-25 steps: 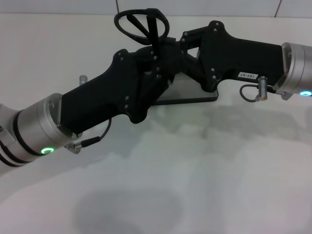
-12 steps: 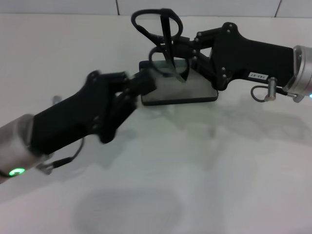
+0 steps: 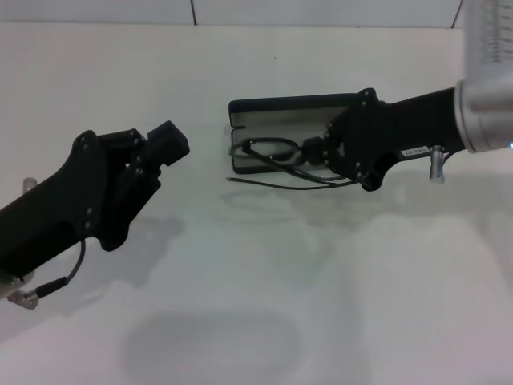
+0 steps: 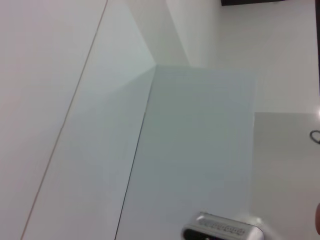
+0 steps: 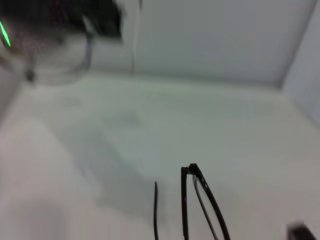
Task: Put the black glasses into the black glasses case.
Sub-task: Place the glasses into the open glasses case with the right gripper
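Reaching in from the right, the right gripper (image 3: 314, 154) is well above the open black glasses case (image 3: 288, 108), its fingertips at the bridge end of the black glasses (image 3: 268, 152). From where I stand it looks clamped on the frame, though the dark fingers blur into the dark frame, so I say that with some caution.

The glasses are in the air above the grey lining of the case, not yet in it. One temple arm (image 3: 280, 183) stretches out over the near edge of the case and hangs in the air above the white table (image 3: 240, 281) just in front of it. In the right wrist view the frame's corner and a thin arm show close up.

The left gripper (image 3: 164, 144) hangs well apart to the left, above the table, holding nothing; whether its fingers stand apart I cannot tell.

My worry is that stray temple arm. If the glasses are let go as they are, it could land outside, and a closing lid could pinch or bend it. A push down on the frame might also tip the case.
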Robot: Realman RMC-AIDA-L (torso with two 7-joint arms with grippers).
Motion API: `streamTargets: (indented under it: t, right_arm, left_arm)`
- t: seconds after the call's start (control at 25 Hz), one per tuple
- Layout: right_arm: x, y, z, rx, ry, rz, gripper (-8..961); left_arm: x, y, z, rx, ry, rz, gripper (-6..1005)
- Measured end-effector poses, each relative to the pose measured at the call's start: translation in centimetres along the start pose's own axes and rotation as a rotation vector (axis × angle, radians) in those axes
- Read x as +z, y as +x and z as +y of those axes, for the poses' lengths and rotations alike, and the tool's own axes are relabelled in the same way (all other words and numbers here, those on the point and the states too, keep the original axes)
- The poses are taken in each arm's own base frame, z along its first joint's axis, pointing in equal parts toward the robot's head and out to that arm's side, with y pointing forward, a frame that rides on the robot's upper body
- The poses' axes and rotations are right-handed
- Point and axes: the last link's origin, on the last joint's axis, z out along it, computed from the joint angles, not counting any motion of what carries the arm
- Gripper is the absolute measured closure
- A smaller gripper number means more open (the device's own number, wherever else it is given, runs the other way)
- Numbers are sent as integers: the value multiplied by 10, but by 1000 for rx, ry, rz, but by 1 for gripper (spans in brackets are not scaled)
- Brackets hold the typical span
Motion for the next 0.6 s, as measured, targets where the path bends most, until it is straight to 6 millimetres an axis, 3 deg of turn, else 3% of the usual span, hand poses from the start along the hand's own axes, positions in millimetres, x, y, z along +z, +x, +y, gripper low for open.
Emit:
streamTargets:
  t: [0.28,0.6]
  right_arm:
    - [17,-3,-7,-110,98,227,919]
    - [38,2,-13,-252,211,308,918]
  left_arm:
    - [2,-3,0,-2,1,-2,957]
    - [3,-4,-1,-4,10,-3,957]
